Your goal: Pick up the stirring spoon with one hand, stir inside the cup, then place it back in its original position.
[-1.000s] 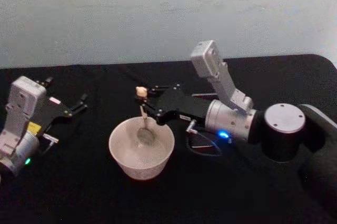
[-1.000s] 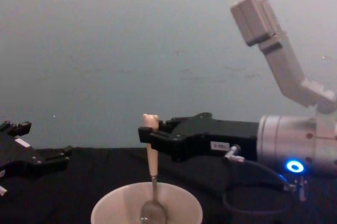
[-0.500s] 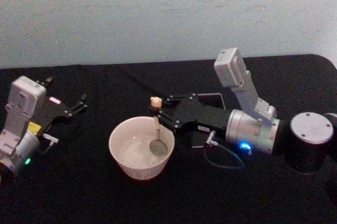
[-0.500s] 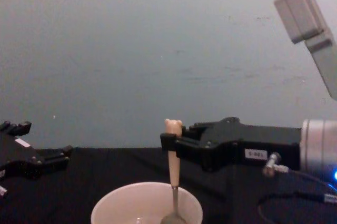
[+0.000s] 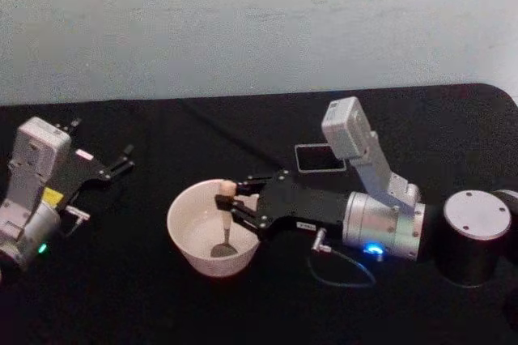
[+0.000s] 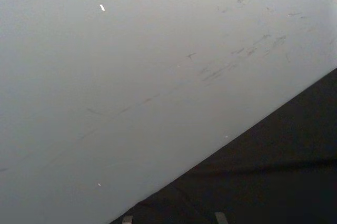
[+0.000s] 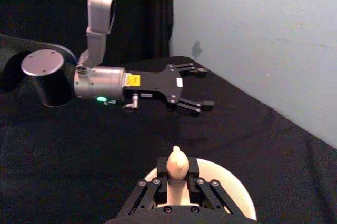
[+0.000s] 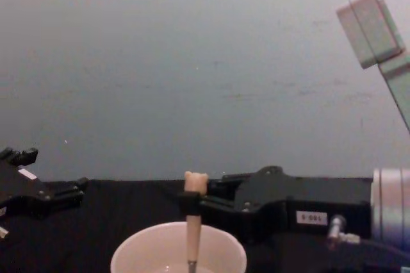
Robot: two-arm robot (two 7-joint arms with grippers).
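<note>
The cream-white cup [image 5: 192, 236] stands on the black table near the middle. My right gripper [image 5: 230, 210] reaches over its right rim and is shut on the stirring spoon [image 5: 224, 217], which stands upright with its metal bowl down inside the cup. In the chest view the spoon's beige handle [image 8: 193, 228] rises from the cup [image 8: 141, 254], clamped by the right gripper [image 8: 189, 202]. The right wrist view shows the bear-head top [image 7: 176, 162] between the fingers above the cup [image 7: 231, 190]. The dark grey square holder [image 5: 317, 157] sits behind the right arm. My left gripper [image 5: 123, 159] rests open at the far left.
A black cloth covers the table, with a pale wall close behind. The right arm's large dark joint [image 5: 473, 236] takes up the right side, and a cable loop [image 5: 340, 268] hangs below the wrist. Free room lies between the cup and the left arm.
The right gripper has carried the spoon from the cup's right side leftward and nearer, toward the cup's middle. The holder behind the arm has come into view. The left arm has not moved.
</note>
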